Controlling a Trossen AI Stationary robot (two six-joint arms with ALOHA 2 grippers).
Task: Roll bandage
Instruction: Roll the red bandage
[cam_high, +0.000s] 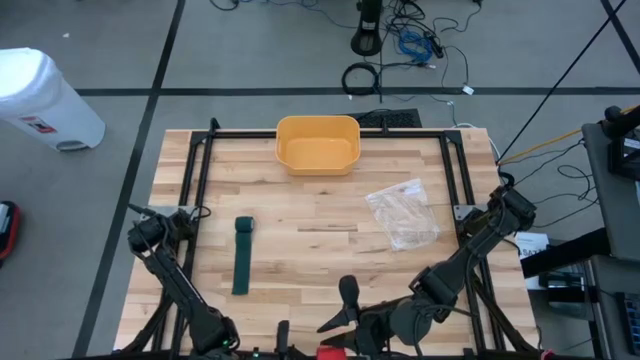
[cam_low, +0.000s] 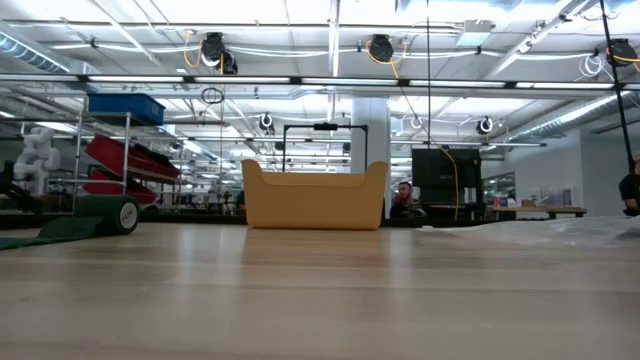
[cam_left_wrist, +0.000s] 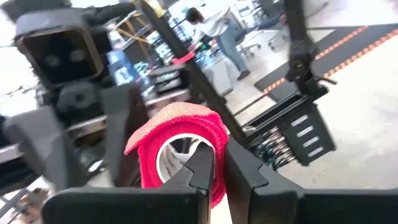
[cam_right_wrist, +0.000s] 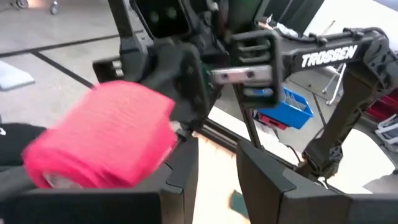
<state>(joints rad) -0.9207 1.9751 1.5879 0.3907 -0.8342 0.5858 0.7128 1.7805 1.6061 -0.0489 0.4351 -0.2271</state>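
Note:
A red bandage roll (cam_left_wrist: 180, 140) with a white hollow core is held in the air well above the table's near edge, showing as a red spot (cam_high: 330, 353) in the high view. My left gripper (cam_left_wrist: 221, 158) is shut on it. My right gripper (cam_right_wrist: 217, 155) faces it from the right with its fingers apart and nothing between them; the roll (cam_right_wrist: 106, 137) sits just outside one finger (cam_right_wrist: 181, 165). A dark green bandage strip (cam_high: 241, 258) lies flat on the table's left half, its far end (cam_low: 122, 213) rolled up. My left gripper pinches the roll's wall (cam_left_wrist: 219, 143), one finger (cam_left_wrist: 202, 165) in the hollow core and the other outside. The fingers come in about level from the table's left. The roll is lifted clear of the table. My right gripper: I cannot tell whether its finger touches the roll.
A yellow bin (cam_high: 317, 143) stands at the far middle of the table. A clear plastic bag (cam_high: 403, 213) lies right of centre. A black frame (cam_high: 190, 180) runs around the tabletop. People show in the room beyond the table.

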